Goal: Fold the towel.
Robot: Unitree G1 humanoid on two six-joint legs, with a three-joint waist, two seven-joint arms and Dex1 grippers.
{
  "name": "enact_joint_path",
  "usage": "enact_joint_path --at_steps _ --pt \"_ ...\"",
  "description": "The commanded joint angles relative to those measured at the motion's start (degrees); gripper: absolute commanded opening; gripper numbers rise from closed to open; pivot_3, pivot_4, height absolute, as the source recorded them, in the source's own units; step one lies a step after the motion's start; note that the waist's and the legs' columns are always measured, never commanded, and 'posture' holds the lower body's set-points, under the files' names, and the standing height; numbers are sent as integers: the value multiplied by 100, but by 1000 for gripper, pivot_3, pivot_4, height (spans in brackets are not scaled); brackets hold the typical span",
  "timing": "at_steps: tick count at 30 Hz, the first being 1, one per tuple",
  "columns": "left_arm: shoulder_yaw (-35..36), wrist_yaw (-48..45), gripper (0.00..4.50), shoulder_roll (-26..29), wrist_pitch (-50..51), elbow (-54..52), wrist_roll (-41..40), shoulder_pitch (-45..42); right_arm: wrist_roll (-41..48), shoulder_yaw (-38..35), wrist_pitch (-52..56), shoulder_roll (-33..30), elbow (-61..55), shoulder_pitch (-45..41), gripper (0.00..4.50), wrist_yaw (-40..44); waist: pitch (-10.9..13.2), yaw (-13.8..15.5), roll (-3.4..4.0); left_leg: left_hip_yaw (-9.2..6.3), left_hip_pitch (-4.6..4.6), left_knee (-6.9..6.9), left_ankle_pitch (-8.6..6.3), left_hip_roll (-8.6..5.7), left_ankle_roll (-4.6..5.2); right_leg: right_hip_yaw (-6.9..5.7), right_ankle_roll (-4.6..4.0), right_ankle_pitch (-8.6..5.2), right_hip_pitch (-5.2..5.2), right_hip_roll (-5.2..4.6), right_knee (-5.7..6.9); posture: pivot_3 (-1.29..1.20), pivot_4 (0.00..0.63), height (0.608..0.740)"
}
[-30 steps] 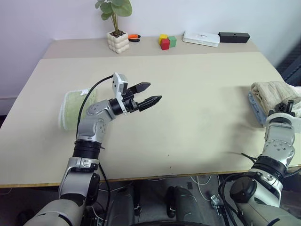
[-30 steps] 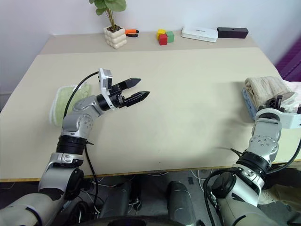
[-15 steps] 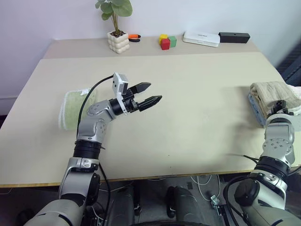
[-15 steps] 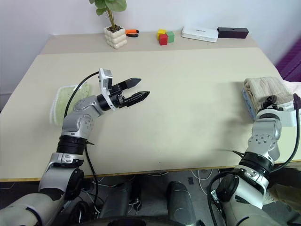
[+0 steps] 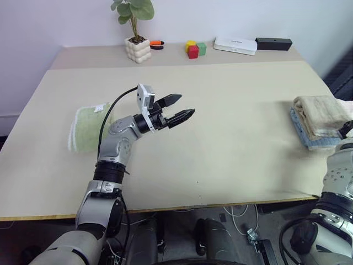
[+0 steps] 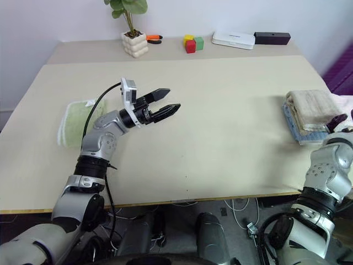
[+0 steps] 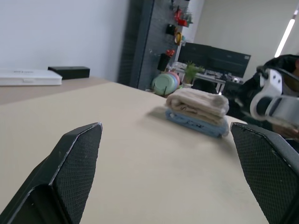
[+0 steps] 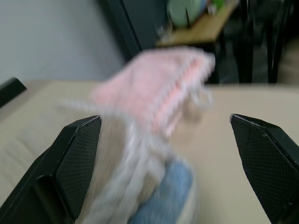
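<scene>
The beige towel (image 5: 321,112) lies folded on top of a light blue folded towel (image 5: 309,134) at the table's right edge. It is also in the left wrist view, the towel (image 7: 198,103) resting on the blue one. My right gripper (image 8: 166,123) is open and empty, its fingers (image 6: 336,120) just off the stack's near right side, apart from the cloth. My left gripper (image 5: 185,106) hangs open and empty above the middle-left of the table, pointing towards the stack across a wide stretch of tabletop.
A green folded towel (image 5: 88,126) lies at the table's left. A pink cloth (image 8: 159,93) sits beyond the stack. Along the far edge stand a potted plant (image 5: 138,48), coloured blocks (image 5: 194,48), a white box (image 5: 235,45) and a black box (image 5: 274,43).
My right gripper has opened, rolled and drawn back and to the right, away from the towel stack. The towel stays folded on the blue one. The left arm has shifted slightly to the right.
</scene>
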Motion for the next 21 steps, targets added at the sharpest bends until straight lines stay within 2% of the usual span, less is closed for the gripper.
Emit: enact_joint_path --at_steps 1,4,8,12,16,18,21 --pt "44 -32 4500 -1 -206 12 -12 -136 -305 518 -73 -234 -595 -188 4473 561 0 -16 0 0 0 -1 0 0 0 0 0 0 0 0 0 0 150 740" --pt "44 41 4500 -11 -269 -25 25 -88 -260 1078 23 -330 -838 -329 4473 1498 0 -31 0 -2 10 -3 -6 3 10 6 0 0 2 3 1 0 150 740" --pt "172 -64 4500 342 -327 -112 27 91 222 1936 493 -376 -1483 -310 4473 3176 0 -25 0 -3 13 -5 -14 5 23 7 0 0 3 4 2 0 150 740" --pt "249 -123 4500 689 -265 -449 -61 356 200 2555 622 -757 -1842 -57 4473 4631 1 46 -1 -2 9 -2 -18 5 30 6 0 0 4 0 0 0 150 740" --pt "287 -475 4500 1126 580 -1544 -692 1101 431 3154 770 -1167 -2586 331 4473 6118 4 36 -6 -5 4 4 -24 4 39 3 0 0 8 -5 -7 0 150 740" --pt "170 -688 4500 1441 661 -2109 -664 1684 404 3544 677 -1247 -3058 391 4473 6669 4 -6 -4 -5 6 3 -25 6 38 3 0 0 7 -6 -6 0 150 740" --pt "184 -591 4500 1663 789 -2606 -659 2104 390 3731 626 -1335 -3249 479 4473 7224 4 8 -5 -6 17 -1 -24 9 34 3 -1 -1 7 -3 -1 0 150 740"
